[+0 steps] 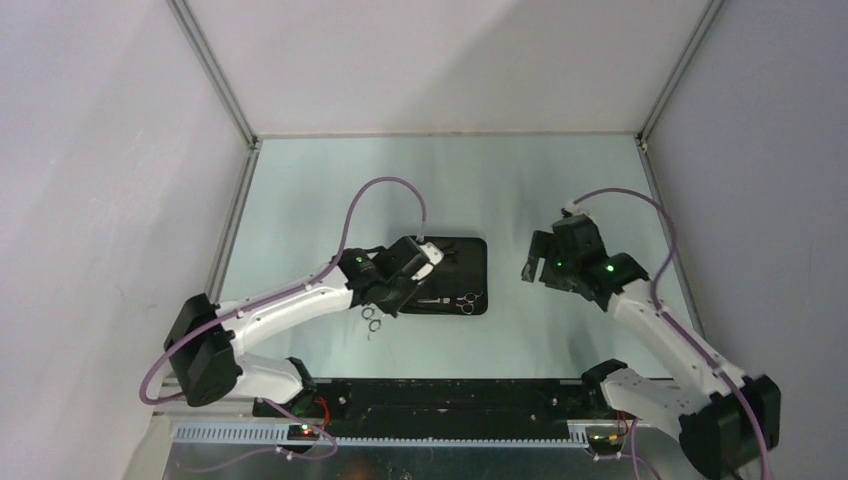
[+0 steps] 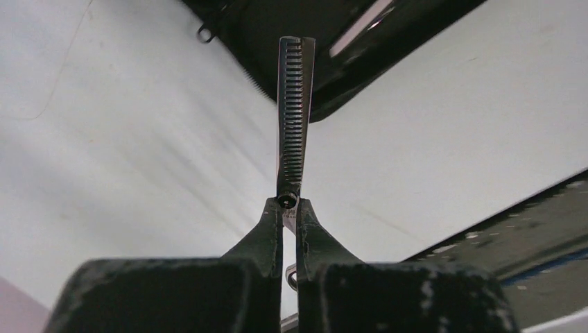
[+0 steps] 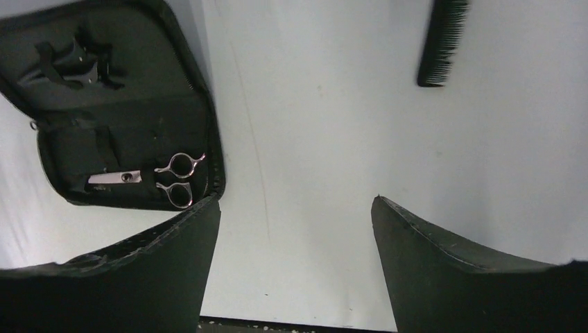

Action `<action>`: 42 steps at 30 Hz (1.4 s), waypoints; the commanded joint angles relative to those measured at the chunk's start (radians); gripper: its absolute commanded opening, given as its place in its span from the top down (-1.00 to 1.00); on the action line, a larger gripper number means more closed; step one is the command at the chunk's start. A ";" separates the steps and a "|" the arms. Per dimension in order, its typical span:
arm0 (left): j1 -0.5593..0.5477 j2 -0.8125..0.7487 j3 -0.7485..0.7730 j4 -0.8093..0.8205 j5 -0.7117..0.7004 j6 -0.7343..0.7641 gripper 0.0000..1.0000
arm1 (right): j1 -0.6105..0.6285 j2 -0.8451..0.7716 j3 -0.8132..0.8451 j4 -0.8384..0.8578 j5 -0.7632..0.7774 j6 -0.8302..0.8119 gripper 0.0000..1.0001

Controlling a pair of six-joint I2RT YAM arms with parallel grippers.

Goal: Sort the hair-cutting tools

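The left end effector [image 2: 290, 208] is clamped on the thinning scissors [image 2: 295, 104], its two fingers pressed together at the pivot screw. The toothed blade points straight away from the wrist camera, and its tip shows over the near-left corner of the open case [image 1: 470, 255]. Part of one ring handle shows between the fingers, close to the camera. In the overhead view the ring handles [image 1: 372, 320] appear just off the case's near-left edge, below the left arm's wrist. Whether the scissors touch the worktop [image 1: 300, 190] cannot be told.

The black zip case lies opened flat near the middle of the worktop. The second scissors [image 3: 156, 180] lie inside it, in the near half, closed, with blades toward the left and ring handles toward the right. In the far half of the case are dark strap-like shapes [image 3: 69, 66], too dark to make out.

The right end effector [image 3: 297, 202] hovers above bare worktop to the right of the case, well apart from it. Its fingers stand wide apart with nothing between them. The black comb [image 3: 444, 41] lies on the worktop beyond these fingers, at the top edge of the right wrist view, with only part of its length in frame and its teeth along one side.
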 commanded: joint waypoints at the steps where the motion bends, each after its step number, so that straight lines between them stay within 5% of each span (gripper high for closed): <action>1: 0.088 -0.009 -0.026 -0.009 0.004 0.202 1.00 | 0.068 0.120 0.004 0.137 -0.085 0.050 -0.63; 11: 0.156 0.163 0.050 0.033 0.032 0.343 1.00 | 0.143 0.425 0.039 0.329 -0.184 0.089 -0.19; 21: 0.154 0.245 0.074 0.061 0.110 0.386 1.00 | 0.151 0.632 0.072 0.407 -0.199 0.078 0.00; 25: 0.154 0.271 0.074 0.072 0.135 0.392 1.00 | 0.152 0.685 0.082 0.423 -0.205 0.063 0.08; 36: 0.152 0.335 0.088 0.054 0.164 0.431 1.00 | 0.152 0.727 0.089 0.407 -0.212 -0.003 1.00; 42: 0.149 0.383 0.113 0.028 0.157 0.437 1.00 | 0.164 0.725 0.089 0.426 -0.219 -0.049 1.00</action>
